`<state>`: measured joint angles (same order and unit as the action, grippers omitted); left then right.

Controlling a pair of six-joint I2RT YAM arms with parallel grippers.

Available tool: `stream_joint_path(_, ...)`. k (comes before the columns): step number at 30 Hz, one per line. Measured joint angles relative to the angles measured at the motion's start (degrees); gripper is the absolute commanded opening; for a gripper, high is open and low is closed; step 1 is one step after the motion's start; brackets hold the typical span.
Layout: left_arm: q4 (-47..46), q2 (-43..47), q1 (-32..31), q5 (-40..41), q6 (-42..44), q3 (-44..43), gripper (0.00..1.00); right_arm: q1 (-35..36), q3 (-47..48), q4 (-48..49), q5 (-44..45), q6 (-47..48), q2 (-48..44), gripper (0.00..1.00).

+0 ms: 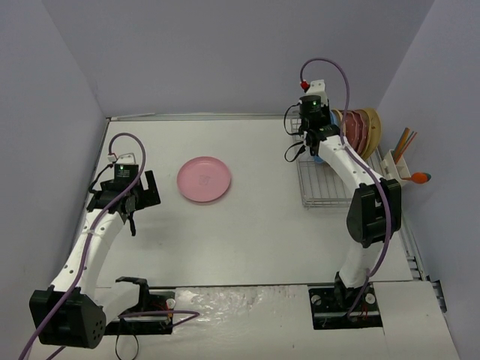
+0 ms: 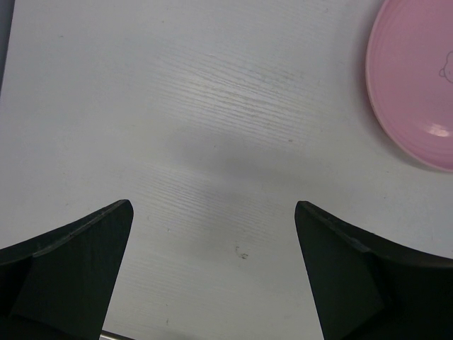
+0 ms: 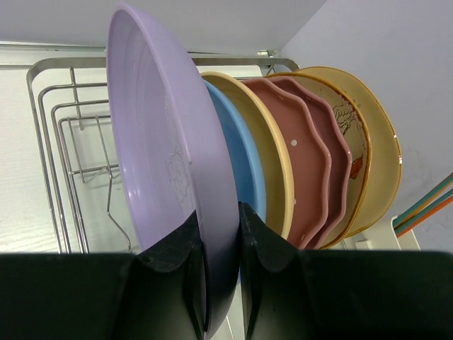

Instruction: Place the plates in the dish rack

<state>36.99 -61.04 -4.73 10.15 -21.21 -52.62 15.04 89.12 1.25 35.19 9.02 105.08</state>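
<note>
My right gripper (image 3: 221,219) is shut on the rim of a lilac plate (image 3: 166,156), holding it upright over the silver wire dish rack (image 1: 324,187). Behind the lilac plate stand a blue plate (image 3: 244,166), a yellow plate (image 3: 272,163), two pink plates (image 3: 311,163) and tan printed plates (image 3: 368,156), all on edge in the rack (image 3: 53,142). In the top view the right gripper (image 1: 313,139) is at the rack's far end. A pink plate (image 1: 204,179) lies flat on the table, also in the left wrist view (image 2: 417,92). My left gripper (image 2: 212,227) is open and empty, left of it (image 1: 139,196).
A white utensil caddy (image 1: 397,169) with coloured utensils (image 1: 409,142) stands at the rack's right side. Grey walls close the table on three sides. The arm bases (image 1: 345,304) sit at the near edge.
</note>
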Motion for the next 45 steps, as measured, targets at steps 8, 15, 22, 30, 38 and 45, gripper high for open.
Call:
stream_joint_path(8,0.0,0.0,0.5,-0.2,0.0,0.0,0.97,-0.9,0.0,1.8,0.8,3.6,-3.9,0.00)
stream_joint_path(15,-0.1,0.0,0.9,-0.6,0.0,0.0,0.97,-1.5,-1.3,3.8,1.1,4.4,-5.4,0.00)
stream_joint_path(22,-0.1,0.0,1.1,-0.9,0.0,0.0,0.97,-1.5,-6.0,3.6,0.0,2.5,-4.6,0.00)
stream_joint_path(30,-0.4,-0.1,1.1,-1.0,0.0,0.0,0.97,-2.3,-8.4,3.5,-3.8,-1.3,-2.8,0.13)
stream_joint_path(38,-0.4,-0.4,1.1,-3.0,-0.1,0.0,0.97,-3.4,-8.5,3.3,-7.8,-4.8,-2.4,0.53)
stream_joint_path(45,-0.4,-2.1,1.1,-6.1,-1.3,0.0,0.97,-3.3,-8.5,0.6,-11.9,-7.5,-3.9,0.71)
